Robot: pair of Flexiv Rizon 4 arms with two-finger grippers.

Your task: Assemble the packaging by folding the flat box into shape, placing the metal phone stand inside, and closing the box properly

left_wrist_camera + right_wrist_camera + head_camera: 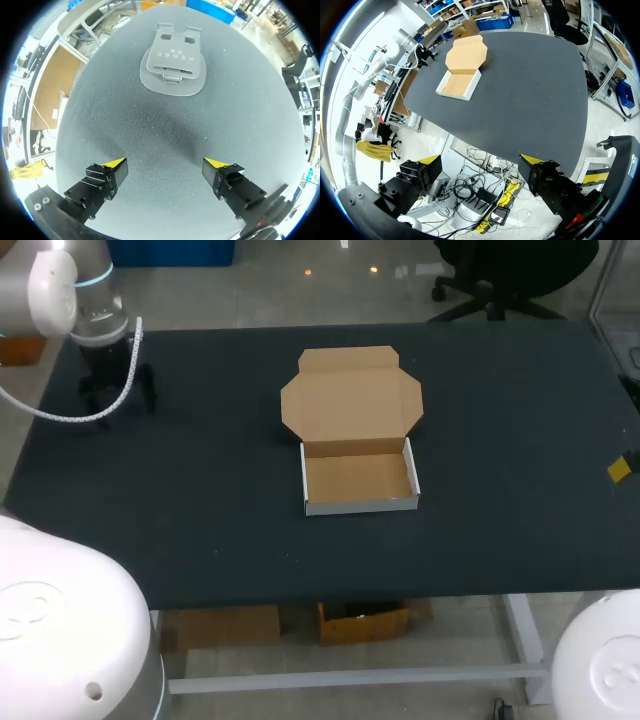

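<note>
Dark table (pixel 200 490) fills most of the head view. Near its middle sits the box (pixel 360 480). It is folded up into a small tray, white on the outside and brown on the inside. The brown floor of the tray is bare. The lid (pixel 352 400) is open. It leans back, raised off the table, on the far side of the tray, joined to the tray's back wall, with little flaps at its sides and its end.

The left arm (pixel 75 295) comes in at the far left corner of the table. The left claw (pixel 115 385) points down there, well apart from the box. In the left wrist view the left claw (pixel 165 162) is spread wide, and it holds nothing. Only the table shows between its two yellow tips. Ahead of it lies the phone stand (pixel 172 62). The stand is grey metal and lies flat on the table, with a round base and a plate on top that has two slots. The claw does not touch it. In the head view the stand cannot be seen.

In the right wrist view the right claw (pixel 480 160) is spread wide too, and it holds nothing. It hangs off the side of the table, over the floor. The table lies ahead of it, and the box (pixel 460 82) shows far ahead with its lid open.
</note>
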